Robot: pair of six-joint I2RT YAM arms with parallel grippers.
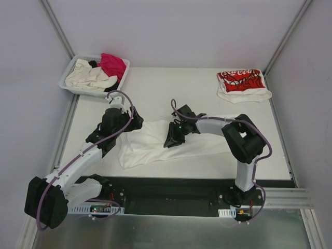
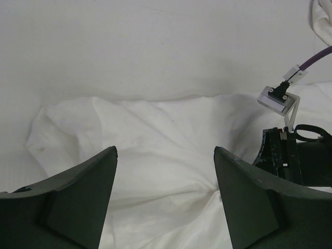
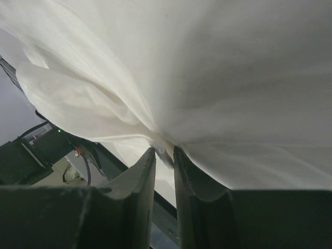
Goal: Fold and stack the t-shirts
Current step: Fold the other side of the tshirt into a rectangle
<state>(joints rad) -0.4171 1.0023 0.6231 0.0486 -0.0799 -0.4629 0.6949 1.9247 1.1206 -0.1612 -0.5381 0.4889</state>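
My left gripper [image 1: 134, 123] sits at the spread shirt's [image 1: 148, 145] left end, my right gripper [image 1: 170, 141] on its middle; folded shirt [image 1: 241, 83] back right, basket [image 1: 66, 79] holding more shirts [image 1: 92, 75] back left.

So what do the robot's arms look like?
The left arm and right arm match: white tube-shaped links joined by chunky black joints, both bolted to one black base plate. A purple cable loops along each. The left gripper and right gripper each have two dark, flat, wedge-shaped fingers.
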